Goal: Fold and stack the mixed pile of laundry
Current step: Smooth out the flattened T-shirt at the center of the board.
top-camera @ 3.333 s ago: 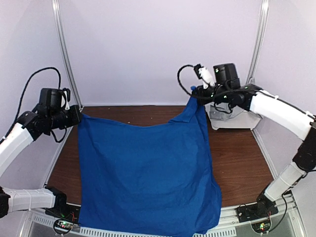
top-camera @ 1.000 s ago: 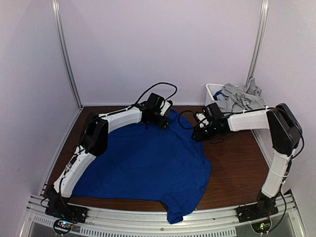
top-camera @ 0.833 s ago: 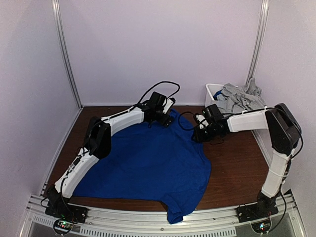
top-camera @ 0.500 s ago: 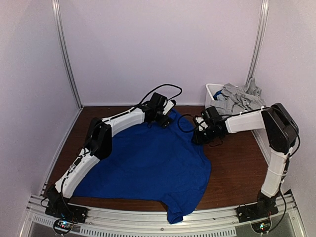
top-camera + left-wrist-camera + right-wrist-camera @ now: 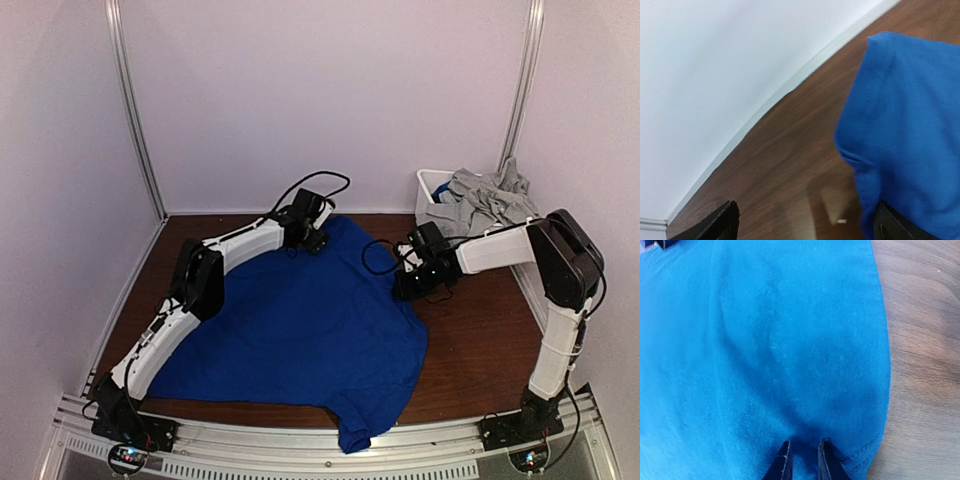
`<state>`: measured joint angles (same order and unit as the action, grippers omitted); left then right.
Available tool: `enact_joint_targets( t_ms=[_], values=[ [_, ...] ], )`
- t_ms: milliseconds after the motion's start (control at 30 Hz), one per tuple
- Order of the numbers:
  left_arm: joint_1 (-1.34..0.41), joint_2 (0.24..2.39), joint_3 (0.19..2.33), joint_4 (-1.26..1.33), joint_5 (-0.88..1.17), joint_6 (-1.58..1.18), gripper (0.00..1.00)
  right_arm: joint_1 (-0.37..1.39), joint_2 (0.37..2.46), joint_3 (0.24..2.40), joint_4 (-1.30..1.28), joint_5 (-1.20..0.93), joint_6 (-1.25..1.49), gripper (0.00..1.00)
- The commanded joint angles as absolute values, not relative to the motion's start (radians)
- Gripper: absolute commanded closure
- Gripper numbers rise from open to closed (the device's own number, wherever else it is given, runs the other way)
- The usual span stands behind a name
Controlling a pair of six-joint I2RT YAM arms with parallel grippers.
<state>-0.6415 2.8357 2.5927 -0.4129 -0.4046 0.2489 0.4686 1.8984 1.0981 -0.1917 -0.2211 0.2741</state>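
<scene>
Since the 2 arms held it stretched in the air, the blue T-shirt has come down and now lies spread on the desk, presumably to give a flat start for folding. At the shirt's far edge, the left fingers stand wide apart and hold nothing, 1 tip over bare wood and the other at the cloth's border; they look finished with laying that edge out. The shirt is plain royal blue and mostly smooth with soft ripples. Its near corner hangs past the desk's front edge, and no print shows. At its right-hand side, the right fingers stand slightly open at the cloth just inside the edge, likely to tug the cloth straight or fold it in. Beyond the shirt's far right corner, grey garments wait heaped in a white bin.
</scene>
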Motion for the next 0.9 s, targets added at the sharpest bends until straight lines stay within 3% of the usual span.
enact_joint_targets(
  t_ms=[0,133,300,433,633,867],
  values=[
    [-0.497,2.812,2.632,-0.382,-0.427,0.074,0.05,0.463,1.924,1.071,-0.253,-0.137,0.267,0.82],
    [-0.382,2.751,2.609,-0.456,-0.374,-0.087,0.07,0.455,1.901,1.078,-0.259,-0.128,0.263,0.82],
    [-0.36,2.519,2.406,-0.482,-0.368,-0.067,0.03,0.417,1.908,1.226,-0.337,-0.091,0.23,0.79],
    [-0.36,2.273,2.117,-0.527,-0.373,-0.14,0.02,0.388,1.917,1.337,-0.407,-0.039,0.198,0.78],
    [-0.35,1.886,1.615,-0.524,-0.319,-0.269,0.02,0.409,1.842,1.301,-0.381,-0.17,0.191,0.65],
    [-0.306,1.791,1.325,-0.496,-0.296,-0.332,0.03,0.463,1.898,1.284,-0.327,-0.202,0.207,0.6]
  ],
)
